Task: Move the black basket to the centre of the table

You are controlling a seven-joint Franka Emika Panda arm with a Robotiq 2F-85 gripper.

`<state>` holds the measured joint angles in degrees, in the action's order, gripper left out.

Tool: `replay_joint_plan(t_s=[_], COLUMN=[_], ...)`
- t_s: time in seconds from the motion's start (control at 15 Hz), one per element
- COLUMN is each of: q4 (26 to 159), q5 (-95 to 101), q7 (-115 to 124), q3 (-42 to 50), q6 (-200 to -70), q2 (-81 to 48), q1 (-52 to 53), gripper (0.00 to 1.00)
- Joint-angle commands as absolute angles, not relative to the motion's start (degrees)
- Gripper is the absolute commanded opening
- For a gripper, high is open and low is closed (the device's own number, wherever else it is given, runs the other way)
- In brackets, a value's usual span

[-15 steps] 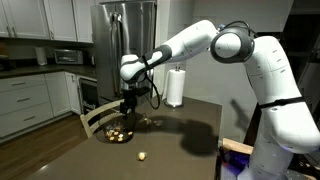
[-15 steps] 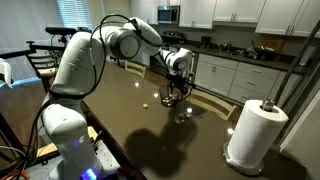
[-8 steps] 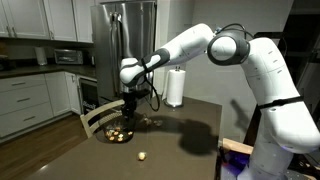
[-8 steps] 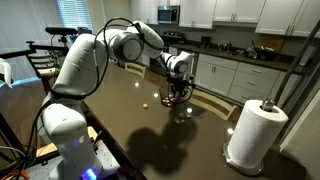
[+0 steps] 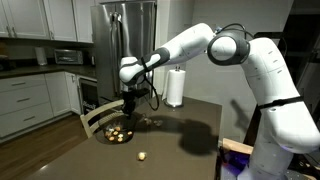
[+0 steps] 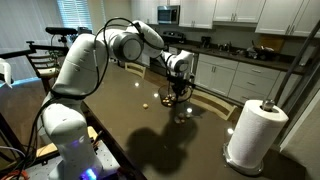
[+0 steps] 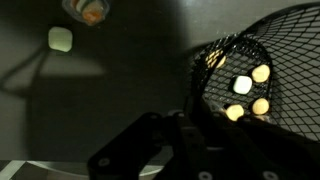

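Note:
The black basket is a shallow wire bowl at the table's edge nearest the chair. Through its mesh in the wrist view, the black basket shows yellowish and pale round pieces. My gripper comes straight down onto the basket's rim. In the wrist view the gripper has its dark fingers closed together at the near-left part of the rim, shut on the wire. The gripper covers only a small part of the basket in an exterior view.
A loose pale piece lies on the table apart from the basket, and another, the pale piece in the wrist view, near a small round orange thing. A paper towel roll stands on the table. A slat-back chair stands against the table's edge.
The jaws have gone from wide open to shut at the basket's rim. The arm has come down a little and the basket has stayed where it was.

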<state>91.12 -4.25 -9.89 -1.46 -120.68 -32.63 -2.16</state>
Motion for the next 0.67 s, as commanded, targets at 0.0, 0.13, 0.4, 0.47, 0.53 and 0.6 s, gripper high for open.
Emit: replay_joint_plan(t_s=[0.0, 0.13, 0.4, 0.47, 0.53, 0.6], q4=[92.8, 94.1, 97.8, 99.3, 100.6, 102.3], q5=[-4.3, -4.4, -4.6, -4.6, -4.6, -4.8], q7=[-11.2, -11.4, -11.8, -11.6, -11.5, -11.6], q3=[-2.1, -2.2, -2.2, -2.0, -1.9, -1.9], q6=[-119.3, -118.2, -115.5, -115.3, -115.3, -115.5], q2=[-30.7, -29.5, -26.7, -25.7, -25.0, -23.8], q1=[-2.7, -2.9, -3.0, -3.0, -3.0, -3.1], gripper=[0.01, 0.01, 0.01, 0.01, 0.01, 0.01])
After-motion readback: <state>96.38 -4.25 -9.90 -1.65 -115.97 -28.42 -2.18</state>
